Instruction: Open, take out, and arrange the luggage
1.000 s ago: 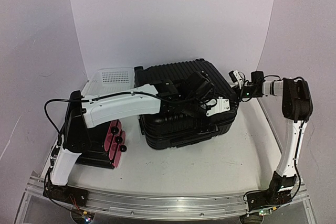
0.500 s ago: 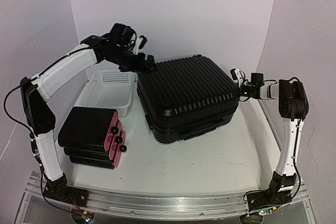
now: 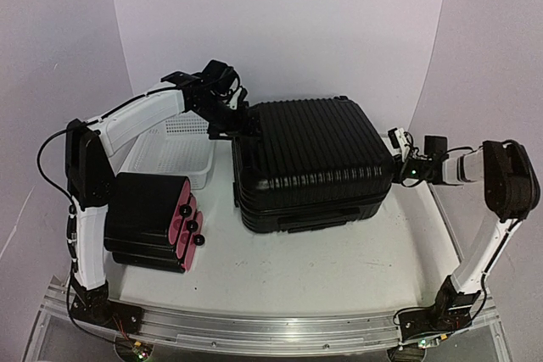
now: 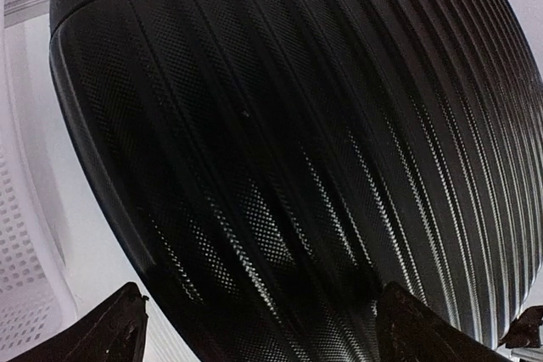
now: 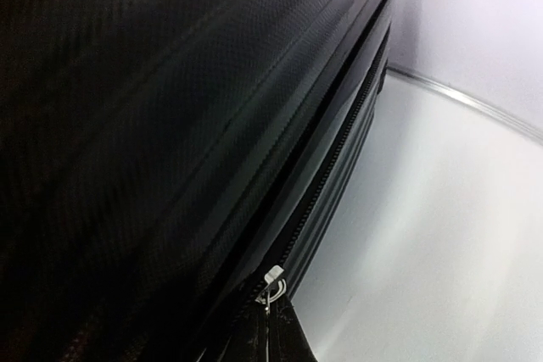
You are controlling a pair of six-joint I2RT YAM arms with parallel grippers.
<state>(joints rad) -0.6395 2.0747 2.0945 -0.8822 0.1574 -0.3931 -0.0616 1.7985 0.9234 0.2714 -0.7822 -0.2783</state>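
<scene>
Since half a second ago the left arm has moved over to the luggage's far left corner, and the luggage (image 3: 310, 154) has turned squarer to the table (image 3: 356, 269) edge.

At the left, the small case (image 3: 144, 209) lies apart from the work. The left gripper (image 3: 236, 123) is spread wide with the ribbed shell between its fingers; whether they touch it I cannot tell. The luggage lies flat mid-table, lid down. At its right side the right gripper (image 3: 397, 161) has its fingers pressed together at the zip pull (image 5: 272, 277), which sits at their tips. A true pinch on the pull cannot be confirmed.

The step looks like unzipping. To do it well, the left should brace that corner so the luggage does not swing. The right should draw the pull along the seam, not away from it, and follow the corner's curve slowly.
</scene>
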